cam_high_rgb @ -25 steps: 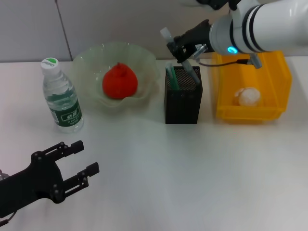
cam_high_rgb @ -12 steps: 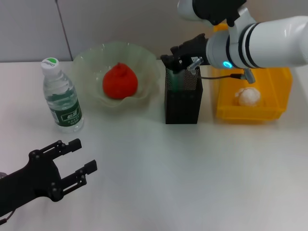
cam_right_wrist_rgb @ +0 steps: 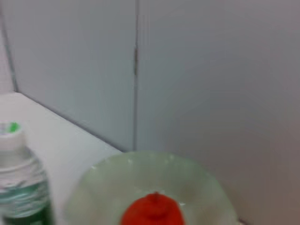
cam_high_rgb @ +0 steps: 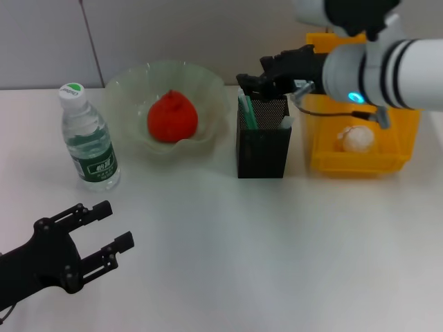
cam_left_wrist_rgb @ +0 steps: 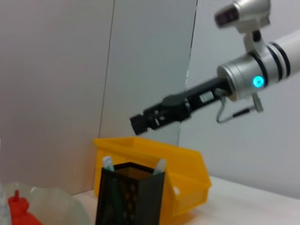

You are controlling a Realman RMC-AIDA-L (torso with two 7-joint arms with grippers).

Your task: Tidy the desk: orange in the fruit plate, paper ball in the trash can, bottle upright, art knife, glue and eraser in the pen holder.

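Since a second ago, right gripper [cam_high_rgb: 255, 81] has released its item into pen holder [cam_high_rgb: 263, 142] and risen clear; jaws empty, slightly spread. Left gripper [cam_high_rgb: 105, 227]: near front-left corner, jaws spread, empty. Bottle [cam_high_rgb: 88, 140]: upright, near left edge. Fruit plate [cam_high_rgb: 129, 90]: toward back edge, holding orange [cam_high_rgb: 173, 117]. Pen holder: centre-back, contains upright items. Trash can [cam_high_rgb: 400, 139]: back-right, touching nothing, contains paper ball [cam_high_rgb: 357, 138].

We cannot identify the pale-tipped items inside the black square metal-mesh pen holder [cam_high_rgb: 263, 144]; its walls hide their lower parts.
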